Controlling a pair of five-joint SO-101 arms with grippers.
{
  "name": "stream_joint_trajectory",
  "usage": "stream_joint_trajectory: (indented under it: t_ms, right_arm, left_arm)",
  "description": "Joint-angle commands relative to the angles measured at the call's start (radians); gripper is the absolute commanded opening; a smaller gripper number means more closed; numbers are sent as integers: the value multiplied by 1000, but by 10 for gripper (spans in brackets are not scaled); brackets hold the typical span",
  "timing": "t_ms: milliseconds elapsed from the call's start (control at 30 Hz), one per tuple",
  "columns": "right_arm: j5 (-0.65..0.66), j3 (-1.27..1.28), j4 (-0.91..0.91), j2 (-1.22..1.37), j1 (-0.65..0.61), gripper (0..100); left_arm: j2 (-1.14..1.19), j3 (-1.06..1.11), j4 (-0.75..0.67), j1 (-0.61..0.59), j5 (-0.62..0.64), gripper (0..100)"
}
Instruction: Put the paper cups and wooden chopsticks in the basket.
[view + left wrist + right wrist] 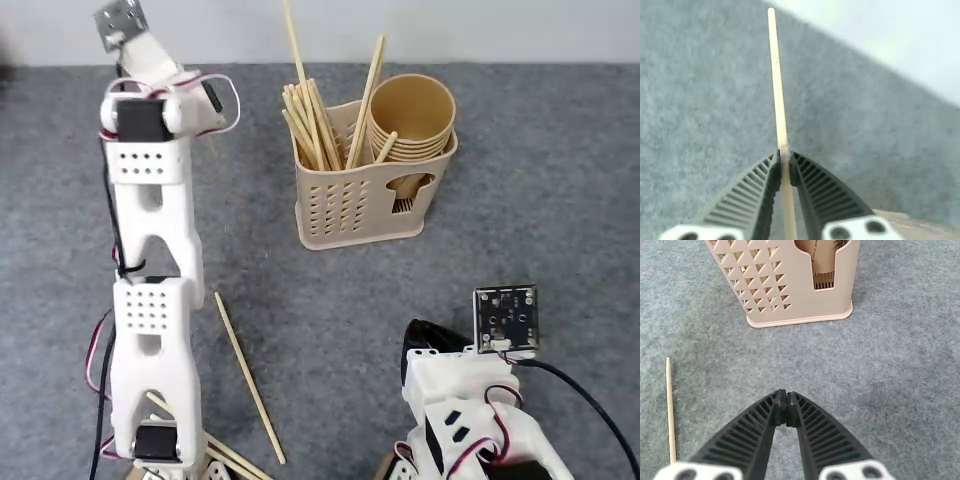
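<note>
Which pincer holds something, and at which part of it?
The left pincer holds a wooden chopstick on its shaft; the right pincer is shut, empty.

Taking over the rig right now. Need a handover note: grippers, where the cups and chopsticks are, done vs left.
Left gripper: shut on a held chopstick, above the grey mat.
Right gripper: shut, nothing in it, low over the mat, pointing at the basket.
Done: paper cups sit stacked in the basket, next to a bundle of chopsticks.
Left: the held chopstick; a loose chopstick on the mat between the arms; at least one more stick by the base of the left arm.
</note>
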Motion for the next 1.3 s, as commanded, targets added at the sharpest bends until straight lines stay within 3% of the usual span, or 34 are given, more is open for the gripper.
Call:
stream_joint_trajectory:
  t_ms: [0,333,567,800,1267]
  right_arm:
    - [2,-6,-18,27,10,8]
    - [2,-6,-18,27,10,8]
    - [2,-3,-10,-5,10,8]
    - [3,11,-7,-68,12,8]
    - [3,12,-10,-67,12,8]
  left_arm:
    - [-140,-64,23,5,-8,12]
    - [-376,65,25,28,-6,12]
    - [-743,550,20,106,-3,12]
    - [-1036,1018,18,103,23,12]
    - [-1217,1713,-15,110,57,12]
